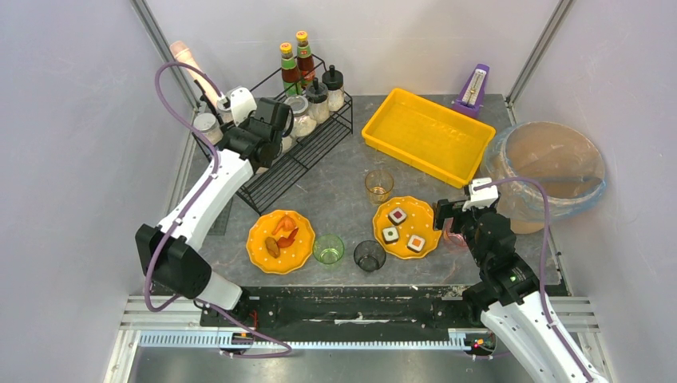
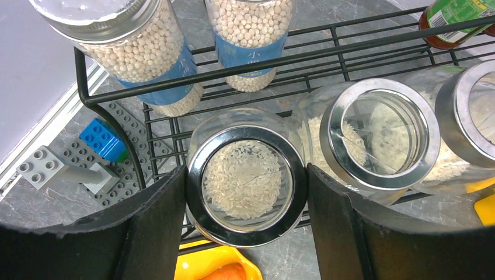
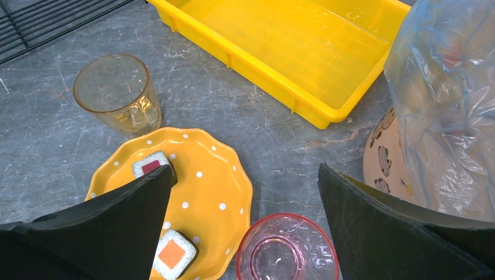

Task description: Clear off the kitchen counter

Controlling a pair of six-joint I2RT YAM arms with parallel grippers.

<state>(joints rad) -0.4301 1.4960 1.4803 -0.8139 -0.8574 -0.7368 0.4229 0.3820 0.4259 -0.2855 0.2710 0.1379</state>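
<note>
The kitchen counter [image 1: 343,191] is a dark-grey veined slab. My left gripper [image 1: 267,132] is over the black wire rack [image 1: 307,155]. In the left wrist view, the left gripper [image 2: 246,175] is shut on a glass rice jar [image 2: 245,192], both fingers pressed against its chrome lid. My right gripper [image 1: 459,211] stands open at the counter's right. The right wrist view has the right gripper [image 3: 245,170] wide apart above a pink cup [image 3: 287,251], touching nothing. The pink cup [image 1: 453,238] sits beside an orange plate [image 1: 407,226] carrying three sushi pieces.
A yellow tray [image 1: 427,132] lies at the back right, a bag-lined bin [image 1: 551,167] at the far right. A second orange plate [image 1: 279,241], a green cup [image 1: 328,248], a dark cup [image 1: 369,255] and an amber cup [image 1: 379,185] stand on the counter. Other jars [image 2: 379,134] and sauce bottles [image 1: 294,68] fill the rack.
</note>
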